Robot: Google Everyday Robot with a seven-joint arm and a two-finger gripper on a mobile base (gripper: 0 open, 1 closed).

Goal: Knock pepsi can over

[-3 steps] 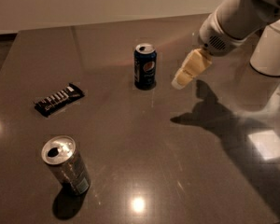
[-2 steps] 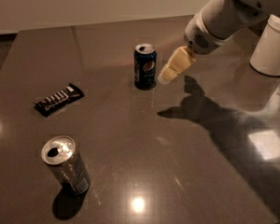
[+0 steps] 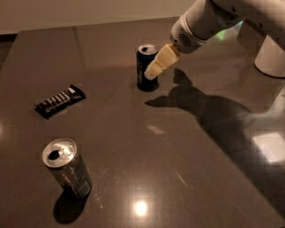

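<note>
The pepsi can (image 3: 144, 65), dark blue with a silver top, stands upright on the dark table (image 3: 133, 141) near the far middle. My gripper (image 3: 153, 70) reaches in from the upper right on a white arm. Its cream-coloured fingertips are in front of the can's right side, overlapping it in this view, at about mid-height. The can's logo is partly hidden behind the gripper.
A silver-grey can (image 3: 67, 168) stands upright at the near left. A black snack bar (image 3: 60, 100) lies flat at the left. A white cylindrical object (image 3: 274, 58) stands at the far right. The arm's shadow falls across the table's right half.
My gripper has moved left toward the pepsi can, from a gap to its right to in front of its right side. The can still stands upright in the same place.
</note>
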